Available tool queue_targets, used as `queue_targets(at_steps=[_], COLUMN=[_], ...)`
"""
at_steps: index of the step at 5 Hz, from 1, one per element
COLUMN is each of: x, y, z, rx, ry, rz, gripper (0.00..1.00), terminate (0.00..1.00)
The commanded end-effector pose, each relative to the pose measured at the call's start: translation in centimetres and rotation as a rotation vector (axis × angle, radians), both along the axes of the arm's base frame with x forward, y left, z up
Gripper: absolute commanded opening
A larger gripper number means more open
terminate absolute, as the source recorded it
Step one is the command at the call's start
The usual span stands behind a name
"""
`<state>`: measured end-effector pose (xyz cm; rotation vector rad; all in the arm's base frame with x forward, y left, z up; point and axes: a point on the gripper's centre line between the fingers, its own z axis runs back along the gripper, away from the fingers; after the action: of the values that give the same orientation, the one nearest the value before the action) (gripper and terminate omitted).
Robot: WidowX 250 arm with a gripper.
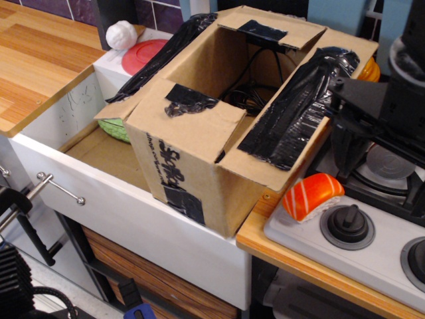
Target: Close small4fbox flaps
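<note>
The small4fbox [192,166] stands open in a white sink [133,212], with black printed marks and a tape patch on its near side. Its flaps are all open. The left long flap [166,53] and the right long flap [299,106], both covered in shiny black tape, splay outward. The near short flap [199,109] and the far short flap [272,30] carry small tape pieces and lean over the opening. Black cables [252,93] lie inside. My black gripper [352,133] sits at the right, close to the right long flap's outer edge. Its fingers cannot be made out.
A salmon sushi toy [312,195] lies on the stove [372,246] beside a black knob [346,224]. A red plate [143,54] and a white object [121,34] sit behind the box at the left. A green bowl [116,128] is in the sink. A wooden counter [40,60] is at the far left.
</note>
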<state>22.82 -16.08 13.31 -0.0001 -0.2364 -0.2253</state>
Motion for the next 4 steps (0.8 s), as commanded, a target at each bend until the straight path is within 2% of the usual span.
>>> queue_targets(at_steps=[1, 2, 3, 4], x=[0.0, 0.8, 2.0, 3.1], y=[0.0, 0.3, 0.7, 1.1], z=[0.0, -0.9, -2.0, -2.8], rx=[0.0, -0.012, -0.036, -0.02], ry=[0.0, -0.01, 0.007, 0.014], rz=[0.0, -0.005, -0.012, -0.031], gripper=[1.0, 1.0, 1.0, 1.0], terminate=[0.0, 0.0, 0.0, 0.0])
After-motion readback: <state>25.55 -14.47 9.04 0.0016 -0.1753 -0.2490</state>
